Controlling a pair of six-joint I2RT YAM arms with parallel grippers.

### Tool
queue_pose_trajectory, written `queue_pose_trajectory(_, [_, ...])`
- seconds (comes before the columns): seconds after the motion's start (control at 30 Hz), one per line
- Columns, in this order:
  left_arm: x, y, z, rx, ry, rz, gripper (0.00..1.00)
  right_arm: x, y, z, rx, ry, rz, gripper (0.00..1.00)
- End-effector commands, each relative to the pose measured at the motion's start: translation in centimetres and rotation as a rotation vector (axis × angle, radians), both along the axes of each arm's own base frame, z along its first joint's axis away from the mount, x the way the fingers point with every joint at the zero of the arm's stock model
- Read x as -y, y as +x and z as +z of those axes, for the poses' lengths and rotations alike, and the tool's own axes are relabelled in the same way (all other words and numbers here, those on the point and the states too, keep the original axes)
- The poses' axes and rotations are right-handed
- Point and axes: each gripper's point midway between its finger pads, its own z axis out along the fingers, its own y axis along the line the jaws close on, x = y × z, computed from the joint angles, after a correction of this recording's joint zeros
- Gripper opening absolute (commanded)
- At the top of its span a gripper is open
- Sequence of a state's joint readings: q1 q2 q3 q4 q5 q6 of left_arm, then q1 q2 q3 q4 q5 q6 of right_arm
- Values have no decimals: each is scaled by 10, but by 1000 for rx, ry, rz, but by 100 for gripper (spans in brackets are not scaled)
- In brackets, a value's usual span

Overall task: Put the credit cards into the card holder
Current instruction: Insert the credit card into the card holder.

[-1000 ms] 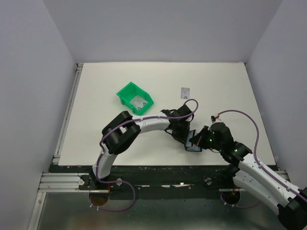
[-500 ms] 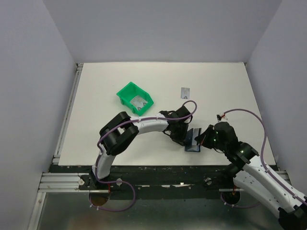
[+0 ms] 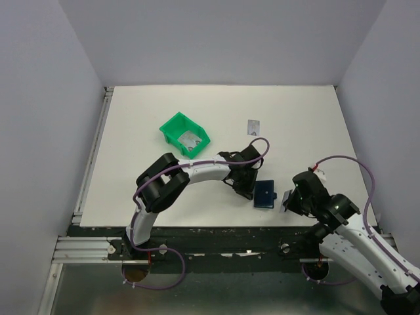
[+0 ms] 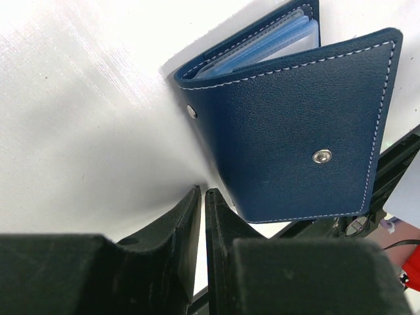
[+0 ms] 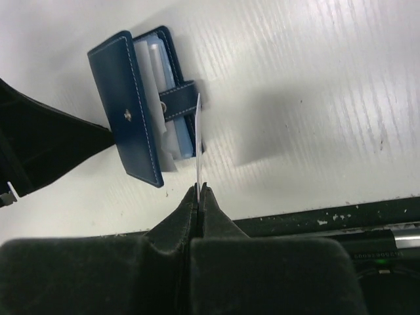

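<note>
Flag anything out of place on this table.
What looks like a credit card lies in the green bin, not the card holder. A second card sits alone far back. The holder's clear sleeves poke out of its side.

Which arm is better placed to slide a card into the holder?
Right. The right gripper pinches a card edge-on, just beside the holder's open sleeves. The left gripper sits by the holder with no card.

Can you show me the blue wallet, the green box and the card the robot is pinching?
Blue wallet (image 4: 295, 138): left wrist view, front cover.
Green box (image 3: 172, 126): top view, left wall.
Pinched card (image 5: 198, 141): right wrist view, thin edge.
</note>
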State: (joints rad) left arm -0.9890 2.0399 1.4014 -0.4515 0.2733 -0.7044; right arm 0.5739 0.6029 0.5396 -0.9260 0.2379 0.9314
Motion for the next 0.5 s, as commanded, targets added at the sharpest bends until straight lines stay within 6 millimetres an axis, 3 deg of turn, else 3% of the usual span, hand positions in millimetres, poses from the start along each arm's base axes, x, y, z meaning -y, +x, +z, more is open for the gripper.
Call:
queue_pose_trajectory(0.0, [-1, 1, 11, 25, 0, -2, 24, 0, -23, -9, -102, 31, -8, 0])
queue_pose_trajectory(0.17, [0, 3, 13, 28, 1, -3, 25, -12, -32, -15, -144, 94, 24, 0])
queue_pose_trajectory(0.47, [-1, 6, 14, 35, 3, -5, 25, -25, -32, -25, -150, 141, 83, 0])
